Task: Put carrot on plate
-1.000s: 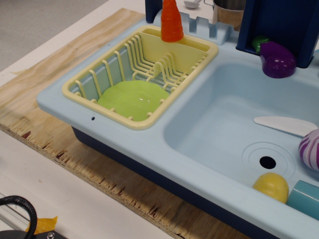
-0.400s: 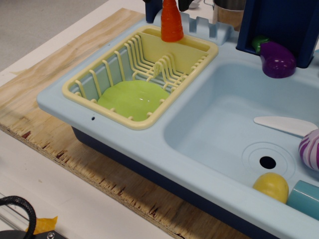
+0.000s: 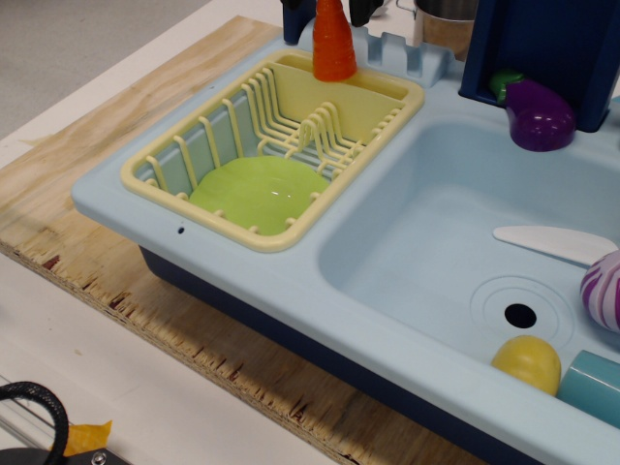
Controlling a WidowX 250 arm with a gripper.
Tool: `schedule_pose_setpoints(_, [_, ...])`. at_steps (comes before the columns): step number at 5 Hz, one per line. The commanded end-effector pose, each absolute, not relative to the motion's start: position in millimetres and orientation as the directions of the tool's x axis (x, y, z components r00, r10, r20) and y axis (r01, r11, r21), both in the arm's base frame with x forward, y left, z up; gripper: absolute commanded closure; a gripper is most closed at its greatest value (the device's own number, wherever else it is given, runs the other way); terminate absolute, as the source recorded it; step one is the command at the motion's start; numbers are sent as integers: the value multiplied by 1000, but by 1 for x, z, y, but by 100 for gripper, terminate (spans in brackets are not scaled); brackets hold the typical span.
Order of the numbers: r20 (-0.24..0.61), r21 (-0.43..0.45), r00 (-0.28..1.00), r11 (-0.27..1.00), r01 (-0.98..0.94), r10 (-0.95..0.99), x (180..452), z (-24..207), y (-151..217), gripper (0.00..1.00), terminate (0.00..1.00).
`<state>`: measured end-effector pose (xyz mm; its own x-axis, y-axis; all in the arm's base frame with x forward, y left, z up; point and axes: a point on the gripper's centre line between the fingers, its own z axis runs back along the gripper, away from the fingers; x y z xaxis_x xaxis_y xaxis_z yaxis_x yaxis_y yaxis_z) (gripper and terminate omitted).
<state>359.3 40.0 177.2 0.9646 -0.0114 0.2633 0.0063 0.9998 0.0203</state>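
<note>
The orange carrot (image 3: 334, 48) stands upright, flat wide end down, on the back rim of the pale yellow dish rack (image 3: 387, 107). The lime-green plate (image 3: 260, 194) lies inside the rack at its near end, well in front of the carrot. My gripper (image 3: 327, 8) is at the top edge of the view. Only its dark fingertips show, one on each side of the carrot's narrow top (image 3: 360, 10). The jaws look open, with a gap to the carrot on each side. The rest of the arm is out of view.
The rack sits in the left part of a light blue toy sink (image 3: 407, 291). The basin holds a white knife (image 3: 557, 244), a yellow ball (image 3: 526, 363), a teal cup (image 3: 593, 387) and a purple striped toy (image 3: 605, 291). A purple eggplant (image 3: 538, 116) sits behind.
My dark fingertips have come into view at the top edge, on either side of the carrot's top. The carrot and the plate have not moved.
</note>
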Motion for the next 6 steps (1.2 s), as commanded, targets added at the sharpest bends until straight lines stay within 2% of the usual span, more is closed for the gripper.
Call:
schedule_pose_setpoints(1, [298, 20, 955, 1000, -9, 2, 365, 186, 45, 0, 0])
schedule_pose_setpoints(2, [283, 24, 959, 999, -41, 32, 356, 188, 42, 100, 0])
schedule_pose_setpoints(5, [264, 5, 964, 999, -45, 42, 353, 185, 33, 100, 0])
schedule_pose_setpoints(6, [285, 53, 954, 992, -115, 95, 336, 204, 24, 100, 0])
